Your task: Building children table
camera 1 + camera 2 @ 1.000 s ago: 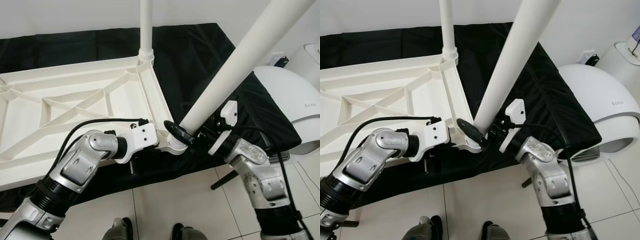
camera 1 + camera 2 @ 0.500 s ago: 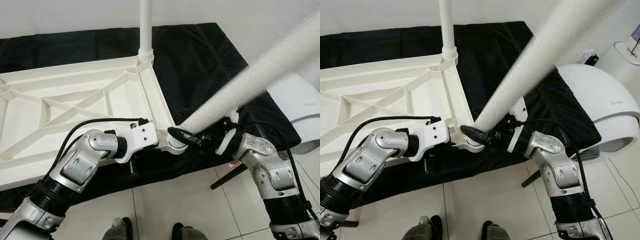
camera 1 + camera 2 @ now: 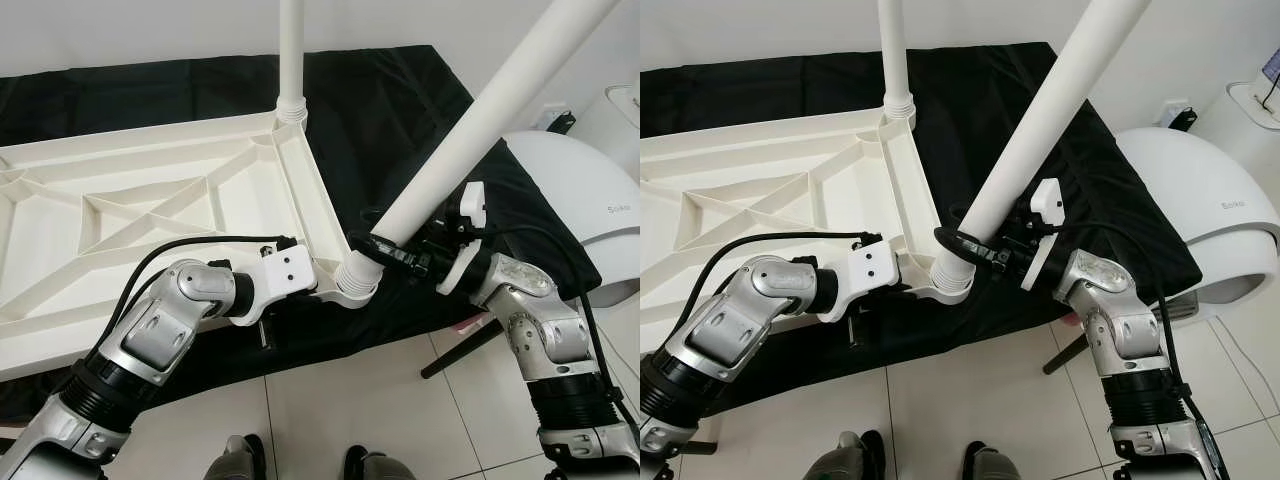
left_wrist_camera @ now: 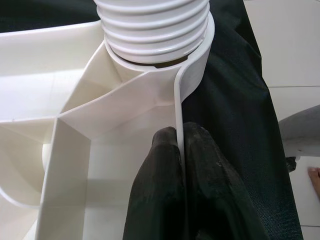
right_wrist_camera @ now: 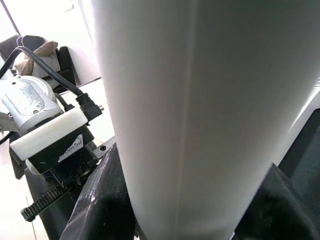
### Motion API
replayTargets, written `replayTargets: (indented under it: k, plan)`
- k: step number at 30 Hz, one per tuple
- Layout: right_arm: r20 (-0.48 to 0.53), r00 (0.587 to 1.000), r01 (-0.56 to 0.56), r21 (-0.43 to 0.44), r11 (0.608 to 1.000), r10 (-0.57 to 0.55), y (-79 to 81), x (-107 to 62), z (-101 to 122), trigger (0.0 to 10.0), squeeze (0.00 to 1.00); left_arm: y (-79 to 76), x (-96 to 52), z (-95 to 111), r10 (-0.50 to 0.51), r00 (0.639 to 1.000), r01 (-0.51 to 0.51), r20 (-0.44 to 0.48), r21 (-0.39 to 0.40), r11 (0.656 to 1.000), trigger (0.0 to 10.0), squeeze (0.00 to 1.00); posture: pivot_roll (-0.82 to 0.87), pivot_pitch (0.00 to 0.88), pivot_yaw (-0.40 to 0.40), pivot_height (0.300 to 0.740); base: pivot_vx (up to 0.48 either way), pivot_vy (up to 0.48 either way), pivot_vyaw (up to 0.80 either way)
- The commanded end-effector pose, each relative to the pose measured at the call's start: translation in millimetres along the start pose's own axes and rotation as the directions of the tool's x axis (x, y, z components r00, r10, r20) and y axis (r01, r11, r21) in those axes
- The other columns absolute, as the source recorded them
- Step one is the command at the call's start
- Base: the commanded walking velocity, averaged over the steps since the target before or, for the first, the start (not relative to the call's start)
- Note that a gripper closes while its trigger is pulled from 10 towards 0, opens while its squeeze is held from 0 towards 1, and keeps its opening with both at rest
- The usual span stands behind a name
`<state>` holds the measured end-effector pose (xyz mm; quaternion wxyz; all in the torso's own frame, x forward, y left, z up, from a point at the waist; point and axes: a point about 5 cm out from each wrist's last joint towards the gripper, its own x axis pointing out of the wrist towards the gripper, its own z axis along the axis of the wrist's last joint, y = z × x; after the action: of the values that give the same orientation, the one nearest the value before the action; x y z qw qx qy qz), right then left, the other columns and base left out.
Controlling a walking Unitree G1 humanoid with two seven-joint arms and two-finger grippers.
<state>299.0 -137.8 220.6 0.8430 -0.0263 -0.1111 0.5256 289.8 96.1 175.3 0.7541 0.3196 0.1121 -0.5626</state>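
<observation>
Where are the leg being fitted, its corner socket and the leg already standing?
Leg being fitted (image 3: 470, 130), left eye view: mid shaft.
Corner socket (image 4: 197, 65), left wrist view: collar wall.
Standing leg (image 3: 892, 45), right eye view: lower shaft.

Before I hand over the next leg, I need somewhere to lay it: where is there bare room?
Bare black cloth lies right of the tabletop, behind the tilted leg. The near corner socket is crowded: left gripper pinches the rim, right gripper clamps the leg.
</observation>
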Motion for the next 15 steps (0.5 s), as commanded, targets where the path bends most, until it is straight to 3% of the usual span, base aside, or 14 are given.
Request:
replayTargets:
  k: [1,2,3,4,15]
  plan:
    - [0.018,1.000,0.000,-0.030,1.000,0.000,-2.7,0.8,5.4,0.0,0.00,-8.2,6.4,-19.2,-0.015,0.996,0.011,-0.083,-0.045,0.999,10.0,0.00,-0.02,0.191,0.000,0.740,0.000,0.000,0.00]
    - [0.015,1.000,-0.001,-0.035,0.999,0.002,-3.2,1.3,5.9,2.9,0.00,-8.2,6.4,-19.2,-0.014,0.996,0.010,-0.083,-0.044,0.999,10.0,0.00,-0.02,0.191,0.000,0.740,0.000,0.000,0.00]
    - [0.015,1.000,-0.001,-0.035,0.999,0.002,-3.2,1.3,5.9,2.9,0.00,-8.2,6.4,-19.2,-0.014,0.996,0.010,-0.083,-0.044,0.999,10.0,0.00,-0.02,0.191,0.000,0.740,0.000,0.000,0.00]
    - [0.012,1.000,0.007,-0.048,0.999,-0.006,-5.9,2.8,7.4,10.0,0.00,-8.2,6.5,-19.2,-0.013,0.996,0.010,-0.083,-0.043,0.999,10.0,0.00,-0.02,0.189,0.001,0.740,0.000,0.000,0.00]
    - [-0.048,0.997,-0.063,-0.138,0.988,0.057,-16.5,8.7,20.2,10.0,0.00,-8.0,7.2,-17.7,-0.013,0.997,0.009,-0.078,-0.041,0.999,10.0,0.00,-0.02,0.200,-0.003,0.740,0.000,0.000,0.00]
